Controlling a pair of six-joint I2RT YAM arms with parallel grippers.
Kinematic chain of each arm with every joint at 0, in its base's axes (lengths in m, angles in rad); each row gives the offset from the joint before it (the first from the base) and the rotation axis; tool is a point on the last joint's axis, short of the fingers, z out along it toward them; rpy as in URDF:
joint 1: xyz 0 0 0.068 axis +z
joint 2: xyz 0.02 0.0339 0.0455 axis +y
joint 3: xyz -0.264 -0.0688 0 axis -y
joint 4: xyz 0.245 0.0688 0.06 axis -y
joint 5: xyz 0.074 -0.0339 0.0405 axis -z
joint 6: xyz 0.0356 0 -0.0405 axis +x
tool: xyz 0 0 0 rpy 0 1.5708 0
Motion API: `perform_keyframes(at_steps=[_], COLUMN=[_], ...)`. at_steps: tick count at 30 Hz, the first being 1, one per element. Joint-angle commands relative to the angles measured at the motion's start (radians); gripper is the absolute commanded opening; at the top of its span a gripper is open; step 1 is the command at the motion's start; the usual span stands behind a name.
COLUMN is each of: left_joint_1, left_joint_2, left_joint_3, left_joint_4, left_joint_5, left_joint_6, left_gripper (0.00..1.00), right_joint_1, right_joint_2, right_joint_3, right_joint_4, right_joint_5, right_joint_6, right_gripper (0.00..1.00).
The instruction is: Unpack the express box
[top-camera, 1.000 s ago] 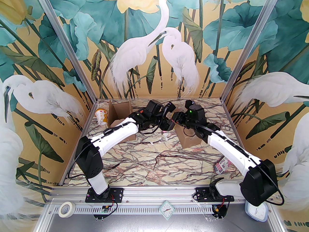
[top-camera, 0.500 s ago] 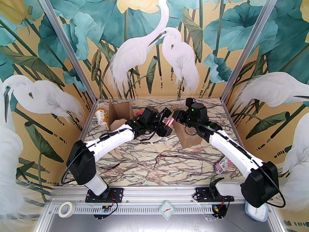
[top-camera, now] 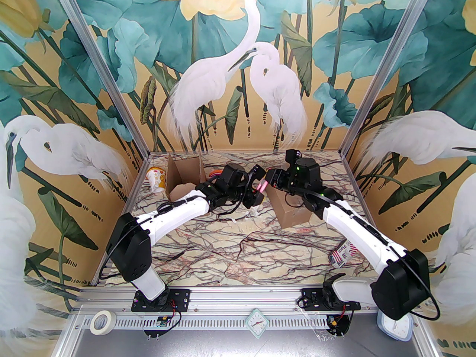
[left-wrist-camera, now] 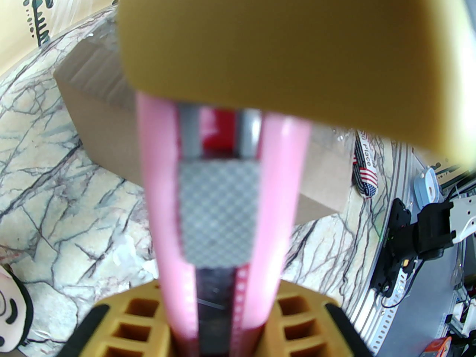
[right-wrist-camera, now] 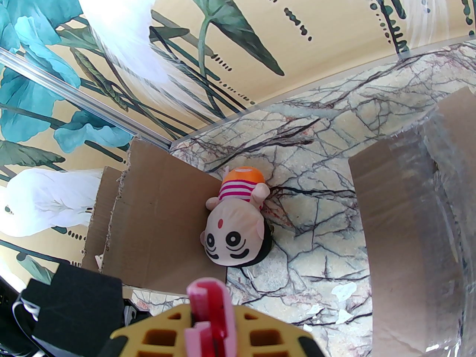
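Observation:
A pink utility knife (top-camera: 260, 187) hangs between my two grippers at mid-table. My left gripper (top-camera: 256, 189) is shut on its body; in the left wrist view the knife (left-wrist-camera: 219, 214), with its grey slider, runs between the yellow fingers (left-wrist-camera: 282, 39). My right gripper (top-camera: 269, 180) is shut on the knife's other end (right-wrist-camera: 210, 311). The sealed, taped express box (top-camera: 292, 214) stands just below and right of the knife and also appears as the brown box (left-wrist-camera: 96, 99) and the box (right-wrist-camera: 409, 218) in the wrist views.
An opened cardboard box (top-camera: 184, 179) lies back left with a doll toy (right-wrist-camera: 234, 232) beside it and a paper cup (top-camera: 156, 179) by the wall. A flag-print pouch (top-camera: 342, 254) lies front right. A tape roll (top-camera: 102, 321) and clocks (top-camera: 256, 322) sit on the front rail.
The left arm drew back slightly and its jaws narrowed onto the knife. The right gripper rose a little, exposing the pink knife between the two grippers, and has held still since.

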Motion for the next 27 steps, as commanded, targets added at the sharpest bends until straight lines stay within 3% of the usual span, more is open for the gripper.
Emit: perform_keyframes(at_steps=[1,4,8,10,17,27], left_joint_1=[0.002,0.002,-0.009,-0.015,-0.05,-0.097], left_joint_2=[0.014,0.014,0.008,0.005,0.005,0.017], left_joint_3=[0.058,0.09,0.12,0.13,0.174,0.228], left_joint_4=[0.007,-0.002,-0.011,-0.011,-0.022,-0.101], left_joint_5=[0.021,0.015,-0.011,-0.025,-0.052,-0.085], left_joint_6=[0.006,0.013,0.036,0.044,0.129,0.25], left_gripper=[0.23,0.21,0.2,0.2,0.2,0.19], right_joint_1=[0.004,0.003,0.005,0.005,0.005,0.005], right_joint_2=[-0.035,-0.049,-0.075,-0.082,-0.065,-0.086], right_joint_3=[-0.018,-0.073,-0.132,-0.144,-0.138,-0.141], right_joint_4=[0.058,0.118,0.214,0.245,0.3,0.29], right_joint_5=[-0.037,-0.046,-0.035,-0.035,-0.077,-0.021], right_joint_6=[-0.021,-0.023,-0.013,-0.017,-0.033,-0.04], right_gripper=[0.06,0.15,0.43,0.48,0.46,0.44])
